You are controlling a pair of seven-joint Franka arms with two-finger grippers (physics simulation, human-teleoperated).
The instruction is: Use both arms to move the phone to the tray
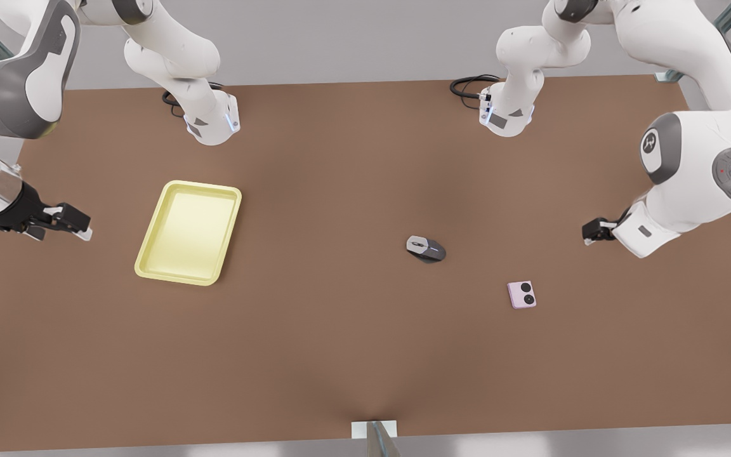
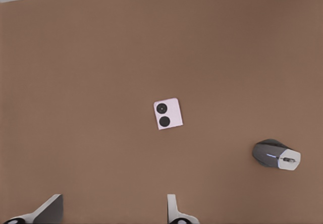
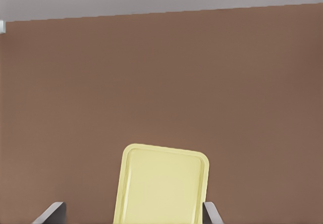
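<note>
Table surface, brown, carries all items. Tray lies toward the front view's left, empty; right gripper hovers just beside its outer edge, fingers spread wide, holding nothing. Left gripper hangs at the front view's right, fingers apart, empty. Mouse near centre. Phone flat on table, circles up, near left gripper, outside its jaws.

I see the phone, small, flat, nearly square and pale pink, lying face-up on the worktop with its two black circles showing, toward the front view's right. The tray, shallow, pale yellow, round-cornered, lies flat and slightly askew well apart, toward the left.
</note>
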